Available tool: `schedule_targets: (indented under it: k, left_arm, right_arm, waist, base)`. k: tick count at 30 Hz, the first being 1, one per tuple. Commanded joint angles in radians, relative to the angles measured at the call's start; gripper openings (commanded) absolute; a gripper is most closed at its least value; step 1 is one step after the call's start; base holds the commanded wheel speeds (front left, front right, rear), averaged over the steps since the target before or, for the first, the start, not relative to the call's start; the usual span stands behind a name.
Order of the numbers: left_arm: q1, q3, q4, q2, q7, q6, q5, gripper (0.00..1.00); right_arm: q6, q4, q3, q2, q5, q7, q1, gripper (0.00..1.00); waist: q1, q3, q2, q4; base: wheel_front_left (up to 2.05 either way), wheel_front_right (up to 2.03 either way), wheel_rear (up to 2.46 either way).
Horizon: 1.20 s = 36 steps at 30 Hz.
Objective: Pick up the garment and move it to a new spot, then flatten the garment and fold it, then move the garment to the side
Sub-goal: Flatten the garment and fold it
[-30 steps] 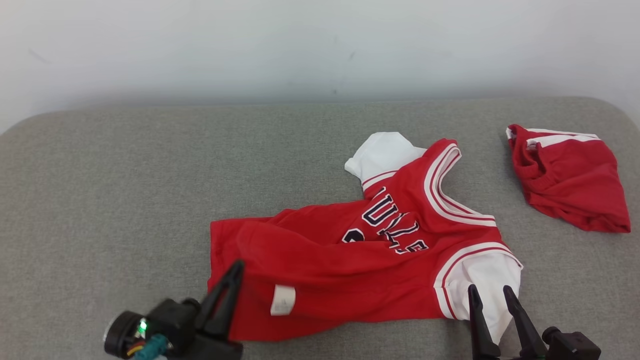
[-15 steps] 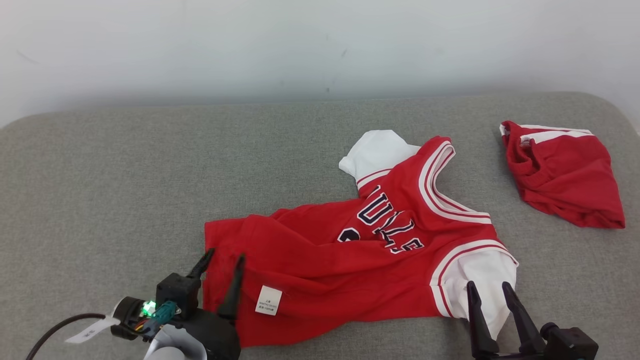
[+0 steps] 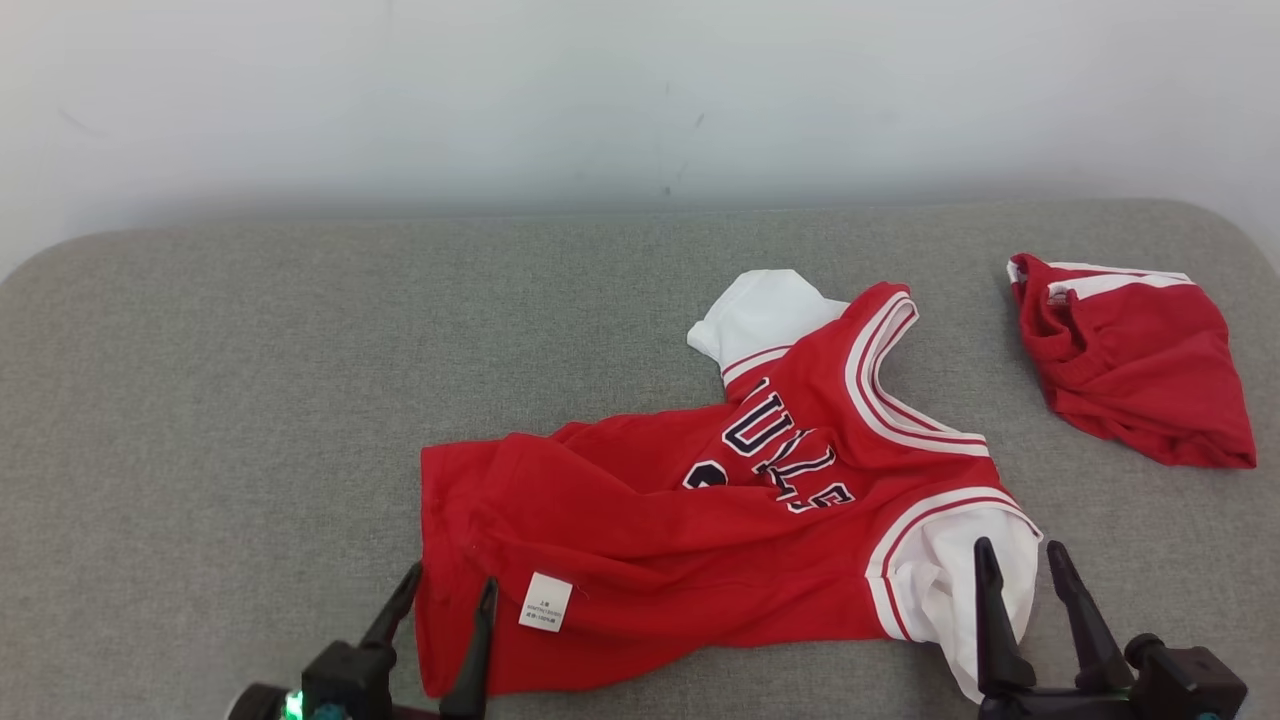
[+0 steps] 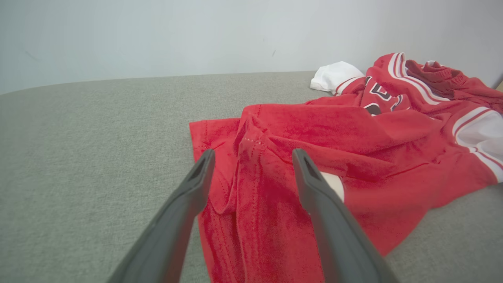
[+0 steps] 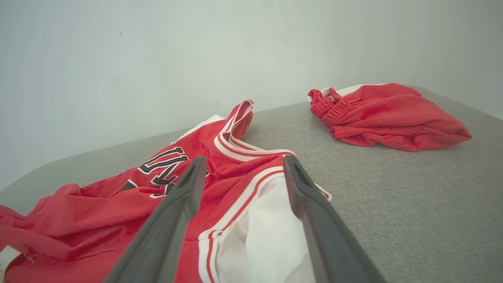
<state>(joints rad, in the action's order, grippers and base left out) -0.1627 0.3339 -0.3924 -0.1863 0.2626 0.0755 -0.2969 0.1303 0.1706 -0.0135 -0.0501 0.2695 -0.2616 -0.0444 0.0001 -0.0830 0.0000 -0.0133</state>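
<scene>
– On the grey pad (image 3: 250,400), a little right of the middle, the jersey (image 3: 700,520) lies rumpled, its hem (image 3: 432,540) to our left and its collar to our right. The shorts (image 3: 1130,360) sit well apart at the far right. Which step are we in?

– We judge it is the flattening. The jersey rests on the pad, but a ridge runs across its body and the hem is doubled over on itself.

– And our hands?

– Both are spread wide, gripping nothing. Our left gripper (image 3: 452,578) straddles the near hem corner, one finger just beside the label (image 3: 545,602). Our right gripper (image 3: 1020,547) straddles the white sleeve (image 3: 940,580) at the near edge.

– Do the fingers touch the cloth?

– We cannot tell.

– What does the next move call for?

– We think we should come down at both ends, on the hem corner at the left and on the sleeve or shoulder at the right. Then we close and draw apart so the ridge pulls out. Since the hem is doubled, we risk pinching both layers and carrying the fold along. The cloth looks soft and limp, so a low, slow pull should suit it.
</scene>
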Motion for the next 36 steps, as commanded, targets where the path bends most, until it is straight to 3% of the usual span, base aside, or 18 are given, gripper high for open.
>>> schedule_targets:
  k: [1,16,36]
  left_arm:
    - [0.022,-0.005,0.009,0.006,0.002,-0.006,0.005,1.0]
    - [0.117,-0.054,0.115,0.026,0.003,-0.024,0.01,1.0]
    - [0.039,-0.044,0.073,0.027,0.003,0.008,0.04,1.0]
  right_arm:
    - [0.001,-0.007,-0.005,0.0,-0.008,-0.004,-0.012,1.0]
    - [0.001,-0.008,-0.047,0.0,-0.021,-0.004,-0.176,1.0]
    - [0.001,0.263,-0.028,0.0,-0.003,-0.003,0.018,1.0]
  waist:
    - [-0.0001,0.001,0.0,0.0]
    - [-0.0001,-0.011,0.0,-0.001]
    - [-0.0001,-0.027,0.0,-0.027]
  base:
    - [0.0,0.0,0.0]
    - [0.0,0.0,0.0]
    - [0.0,0.0,0.0]
